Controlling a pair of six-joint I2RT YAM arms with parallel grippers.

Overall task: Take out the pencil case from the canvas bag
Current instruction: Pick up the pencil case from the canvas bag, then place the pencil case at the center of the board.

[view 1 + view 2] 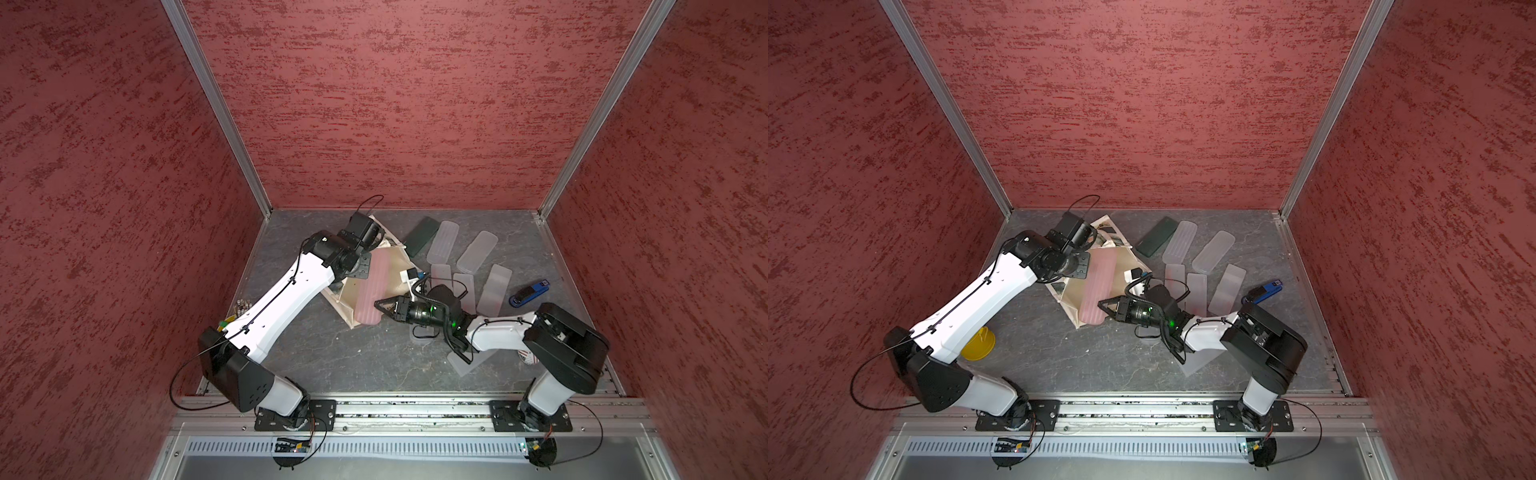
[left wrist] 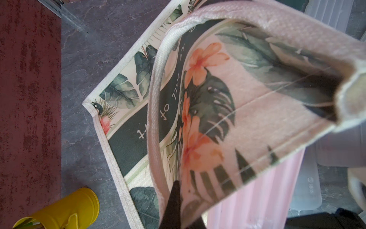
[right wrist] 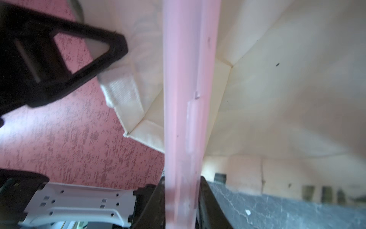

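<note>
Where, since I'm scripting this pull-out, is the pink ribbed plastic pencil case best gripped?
Probably the near end of the pink ribbed plastic pencil case, pinched across its thin depth, coming from the open mouth of the cream leaf-print canvas bag. It is a flat slab, edge-on to that side; the right gripper is part open around it.

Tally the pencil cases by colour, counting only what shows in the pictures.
Pink pencil case: 1
Dark green pencil case: 1
Frosted clear pencil cases: 7, one mostly hidden under the right arm
Total: 9
</note>
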